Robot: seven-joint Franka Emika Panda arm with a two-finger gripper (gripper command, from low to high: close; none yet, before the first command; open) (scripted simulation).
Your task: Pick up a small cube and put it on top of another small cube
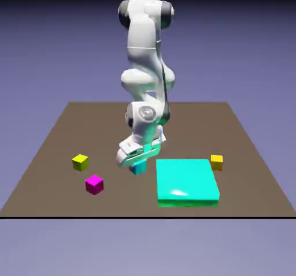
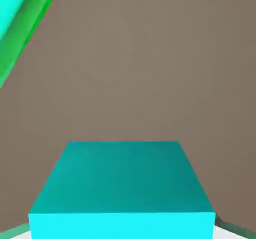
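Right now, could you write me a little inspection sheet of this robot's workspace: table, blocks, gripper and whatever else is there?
Surface: brown table, flat.
Job's things: teal cube between the gripper's fingers, filling the hand view's lower half; whether it has left the table is unclear. Yellow cube, magenta cube and orange-yellow cube sit apart on the table.
Clutter: large flat cyan slab beside the teal cube.
Gripper: gripper low over the table, closed on the teal cube.
Cables: nothing seen.
Surroundings: plain blue-violet backdrop.

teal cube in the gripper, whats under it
Mostly bare brown table shows beyond the teal cube held at the gripper. The cube covers the spot directly beneath it.
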